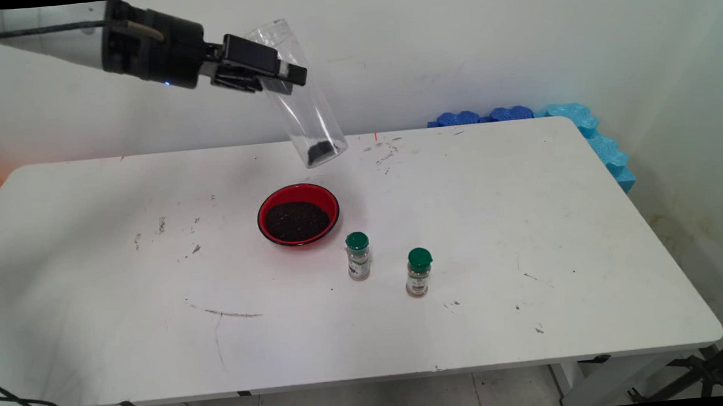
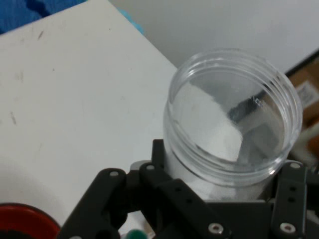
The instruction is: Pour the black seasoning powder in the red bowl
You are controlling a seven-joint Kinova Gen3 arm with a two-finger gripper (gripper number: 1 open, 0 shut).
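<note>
My gripper (image 1: 277, 71) is shut on a tall clear plastic jar (image 1: 302, 101), held high above the table's far side. The jar tilts, mouth up and to the left, with a small heap of dark grains in its bottom end. In the hand view the jar's open mouth (image 2: 234, 112) fills the right half, clamped between the black linkage. Below it on the table stands a red bowl (image 1: 298, 214) holding dark grains; its rim (image 2: 20, 221) shows at the hand view's lower left.
Two small spice jars with green caps stand right of the bowl, one (image 1: 358, 255) nearer it, the other (image 1: 418, 271) farther right. Blue foam pieces (image 1: 581, 127) lie along the table's far right edge. Cables hang below the front edge.
</note>
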